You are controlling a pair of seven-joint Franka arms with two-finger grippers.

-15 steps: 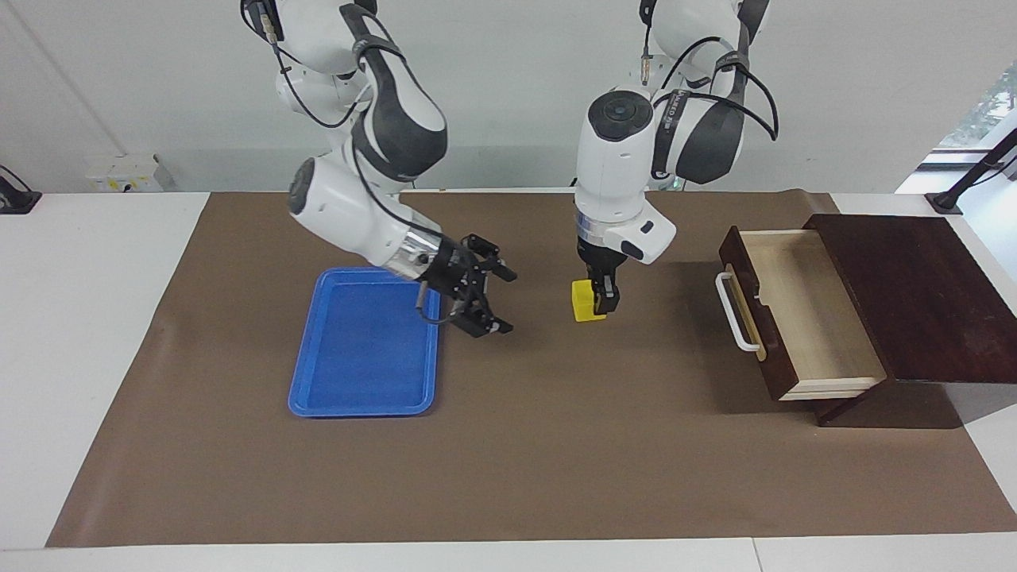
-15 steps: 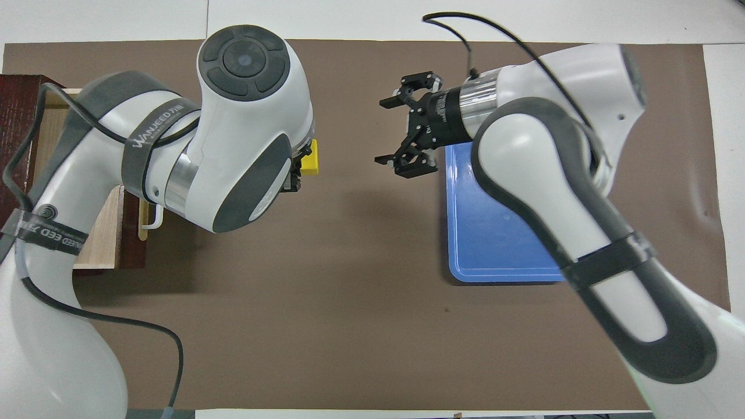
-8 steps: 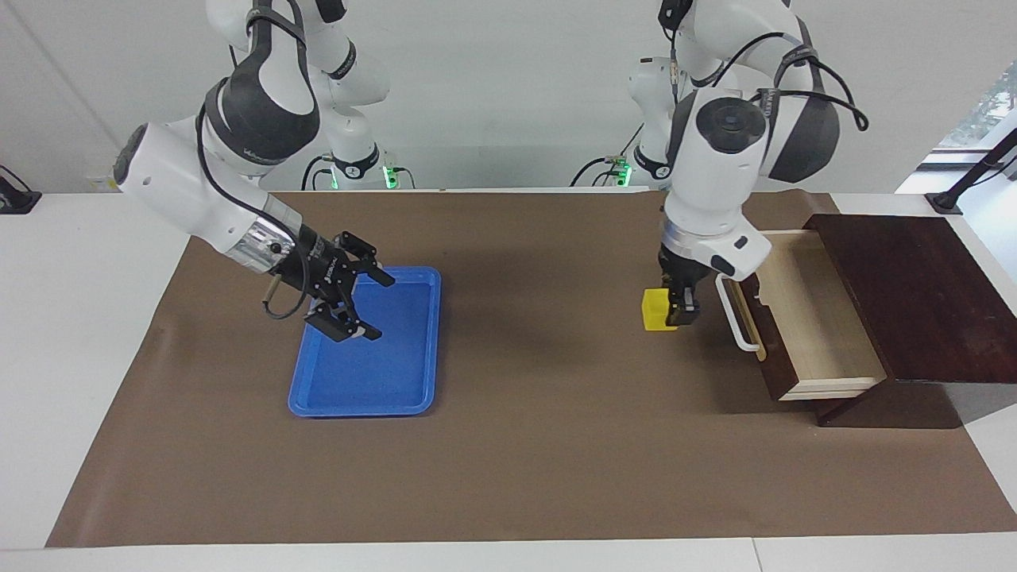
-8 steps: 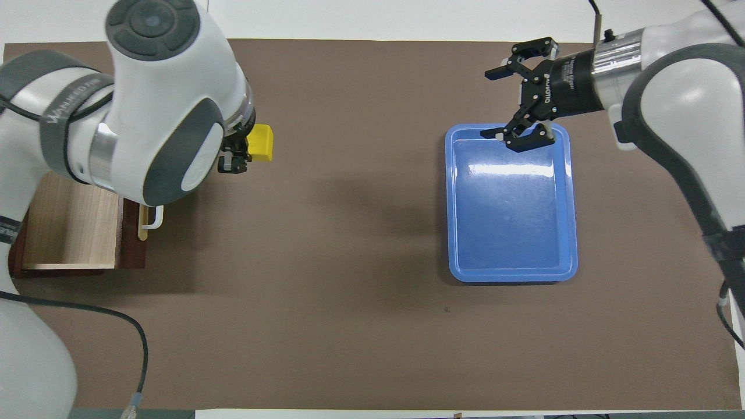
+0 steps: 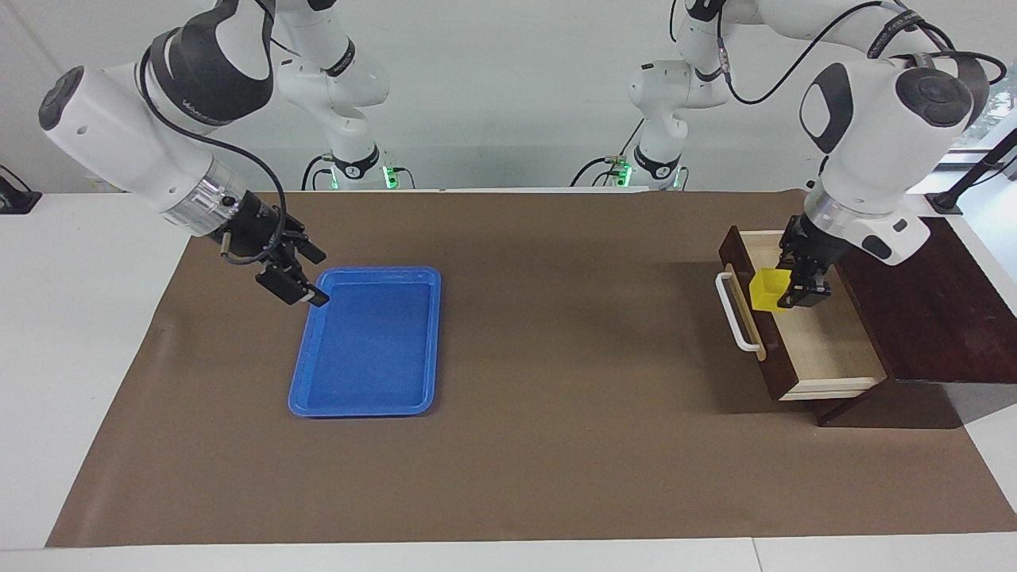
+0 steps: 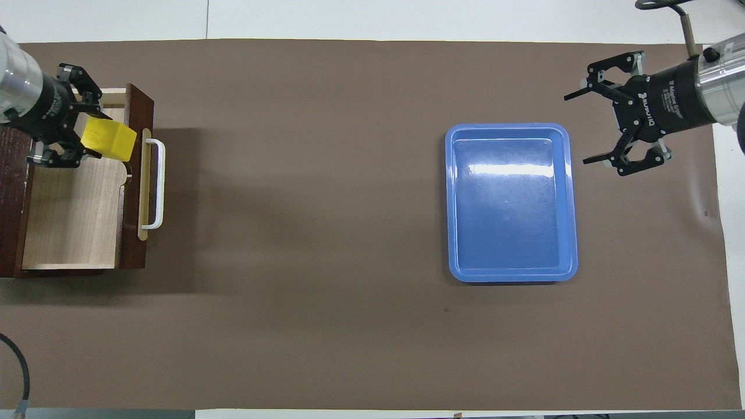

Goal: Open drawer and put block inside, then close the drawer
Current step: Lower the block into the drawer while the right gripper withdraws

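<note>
the drawer (image 5: 802,318) stands pulled out of its dark wooden box (image 5: 922,294) at the left arm's end of the surface (image 5: 556,445), its pale inside bare and its white handle (image 5: 736,314) facing the middle of the brown mat (image 5: 556,357). the left hand (image 5: 798,290) is up in the air over the open drawer, over the part just inside the drawer's front panel, and it is clamped on the block (image 5: 769,289), which hangs tilted between its fingers and touches nothing else; in the overhead view the block (image 6: 108,141) shows over the corner of the drawer (image 6: 70,221) that lies farther from the robots, with the left hand (image 6: 73,131) gripping it from the box's side. the block is not yet set down in the drawer. the right hand (image 5: 298,278) hangs with its fingers spread wide and nothing between them, over the mat just beside the blue tray (image 5: 365,342), off the tray's corner nearer to the robots' right end; in the overhead view that hand (image 6: 599,128) is clear of the tray (image 6: 512,201), toward the right arm's end of the surface. the tray lies flat on the mat, well apart from the drawer, and holds nothing.
</note>
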